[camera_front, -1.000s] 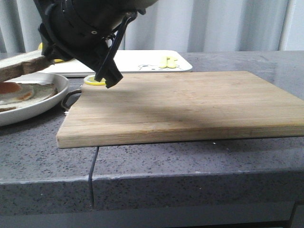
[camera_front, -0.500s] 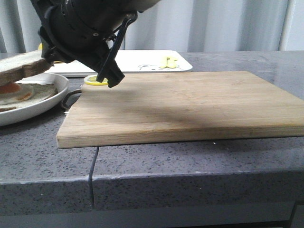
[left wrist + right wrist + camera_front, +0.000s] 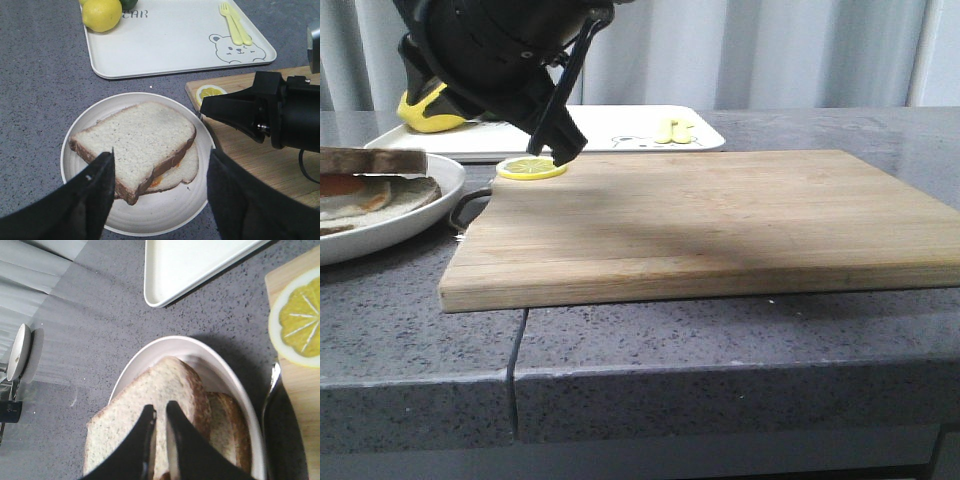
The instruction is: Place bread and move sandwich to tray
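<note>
The bread (image 3: 135, 137) lies flat on the egg toast (image 3: 186, 170) in the round white dish (image 3: 150, 226); a bit of orange yolk (image 3: 156, 181) peeks out under it. My left gripper (image 3: 161, 156) hangs open above the dish, its fingers on either side of the bread and clear of it. My right gripper (image 3: 202, 107) is shut and empty, with its tip over the dish's rim beside the lemon slice (image 3: 210, 92). In the front view the bread (image 3: 370, 160) sits on the sandwich (image 3: 350, 192) at far left. The white bear tray (image 3: 165, 50) lies behind.
A wooden cutting board (image 3: 720, 220) fills the middle, with the lemon slice (image 3: 530, 168) on its back left corner and a metal handle (image 3: 470, 205) at its left end. A whole lemon (image 3: 101, 14) and a yellow fork (image 3: 235, 22) lie on the tray.
The bread was held tilted above the dish; now it lies flat on the egg toast. The black arm mass has risen, uncovering the lemon on the tray.
</note>
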Available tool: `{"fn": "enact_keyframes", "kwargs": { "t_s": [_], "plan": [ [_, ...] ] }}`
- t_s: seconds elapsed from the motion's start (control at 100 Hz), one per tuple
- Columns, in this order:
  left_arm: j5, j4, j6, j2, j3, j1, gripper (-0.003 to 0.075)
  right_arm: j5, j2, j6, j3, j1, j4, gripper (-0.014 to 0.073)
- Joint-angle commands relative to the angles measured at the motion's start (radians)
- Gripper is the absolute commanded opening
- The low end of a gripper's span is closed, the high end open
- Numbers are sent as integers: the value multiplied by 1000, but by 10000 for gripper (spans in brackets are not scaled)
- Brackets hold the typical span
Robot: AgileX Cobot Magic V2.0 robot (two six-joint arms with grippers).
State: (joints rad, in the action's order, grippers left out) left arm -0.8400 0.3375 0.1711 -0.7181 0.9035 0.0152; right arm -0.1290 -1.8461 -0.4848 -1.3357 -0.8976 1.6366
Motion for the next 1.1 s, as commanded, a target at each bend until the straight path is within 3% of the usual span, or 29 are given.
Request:
{"fn": "enact_keyframes", "kwargs": {
  "t_s": [0.0,0.34,0.48,0.71,0.86,1.09],
  "plan": [
    [65,30,3,-5,33,2,386,-8,64,-18,-25,1,-13,103],
    [65,30,3,-5,33,2,386,-73,132,-109,-25,3,-61,224],
    [65,30,3,-5,33,2,386,-80,228,-271,-25,3,-131,224],
    [65,30,3,-5,33,2,386,-98,421,-624,-7,3,-134,224],
    [65,30,3,-5,33,2,386,-116,589,-817,112,3,-129,224],
    [65,30,3,-5,33,2,386,-265,885,-962,396,3,-81,224]
  ]
}}
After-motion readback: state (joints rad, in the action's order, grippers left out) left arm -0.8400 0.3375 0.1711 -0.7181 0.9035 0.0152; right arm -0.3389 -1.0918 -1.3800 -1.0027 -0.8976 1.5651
